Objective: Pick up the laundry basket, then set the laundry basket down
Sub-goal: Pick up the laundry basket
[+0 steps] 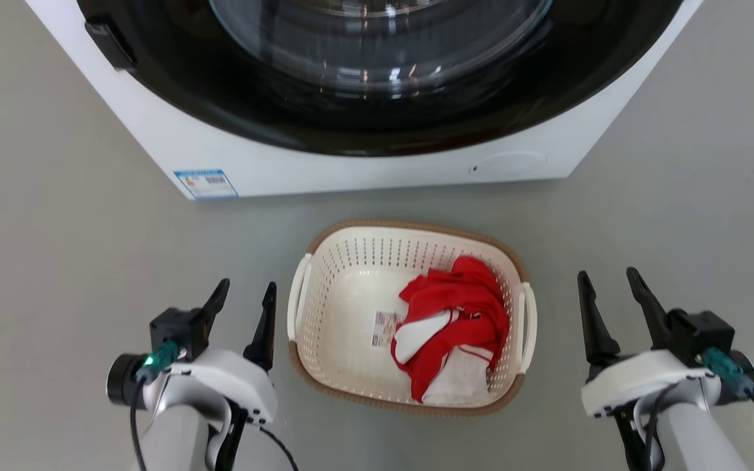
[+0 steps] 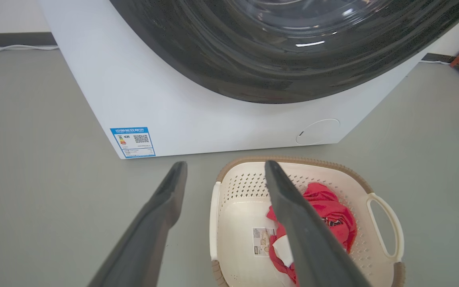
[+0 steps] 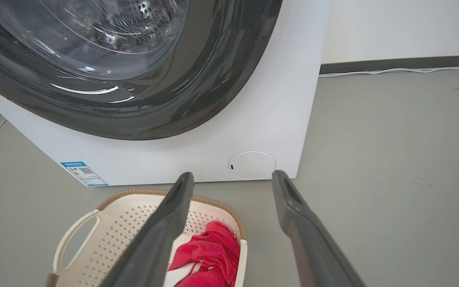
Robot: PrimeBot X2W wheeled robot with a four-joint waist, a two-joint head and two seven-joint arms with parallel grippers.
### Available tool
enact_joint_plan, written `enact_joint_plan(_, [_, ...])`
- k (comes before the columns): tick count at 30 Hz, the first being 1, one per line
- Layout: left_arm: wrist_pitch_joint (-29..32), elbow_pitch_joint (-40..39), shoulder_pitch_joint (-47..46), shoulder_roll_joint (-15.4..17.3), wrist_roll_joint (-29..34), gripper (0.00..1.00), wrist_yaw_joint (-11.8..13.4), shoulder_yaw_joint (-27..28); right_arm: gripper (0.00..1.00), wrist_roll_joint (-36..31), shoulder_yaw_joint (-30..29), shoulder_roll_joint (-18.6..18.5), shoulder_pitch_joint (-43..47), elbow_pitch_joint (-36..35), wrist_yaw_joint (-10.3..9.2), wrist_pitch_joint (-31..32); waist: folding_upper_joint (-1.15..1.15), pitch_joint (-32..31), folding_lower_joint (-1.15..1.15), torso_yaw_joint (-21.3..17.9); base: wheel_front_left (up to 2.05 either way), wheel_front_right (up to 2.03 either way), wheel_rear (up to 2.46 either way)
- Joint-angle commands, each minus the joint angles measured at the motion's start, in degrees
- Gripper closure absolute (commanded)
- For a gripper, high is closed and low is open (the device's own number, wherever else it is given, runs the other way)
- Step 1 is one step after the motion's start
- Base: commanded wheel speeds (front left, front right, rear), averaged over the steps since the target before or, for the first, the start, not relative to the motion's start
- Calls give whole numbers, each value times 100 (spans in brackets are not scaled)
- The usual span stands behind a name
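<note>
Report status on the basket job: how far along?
Done: nothing yet; the basket sits on the floor before the washer, clothes inside. In hand: left end effector and right end effector open, flanking it, touching nothing. Remaining: grip the handles, lift, set down.

Perforated matt plastic laundry basket (image 1: 341,307) with a woven-look rim, red cloth (image 1: 462,314) inside; the washing machine (image 1: 324,160) looks glossy, its door glass shiny
</note>
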Motion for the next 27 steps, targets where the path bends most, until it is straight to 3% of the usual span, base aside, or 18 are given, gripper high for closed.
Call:
enact_joint_plan(1, [-60,85,-308,71,32,0,-31,108,0,45,122,-11,-224,47,35,-63,0,243,0,52,0,0,0])
enact_joint_plan(11, [-60,1497,-1434,113,-100,0,-81,-370,0,154,245,-11,-993,1227,35,-63,0,995,0,45,0,0,0])
enact_joint_plan(27, [-60,2595,-2448,331,-342,0,-84,-852,0,283,530,-11,-1549,1961,35,-63,0,1856,0,-173,0,0,0])
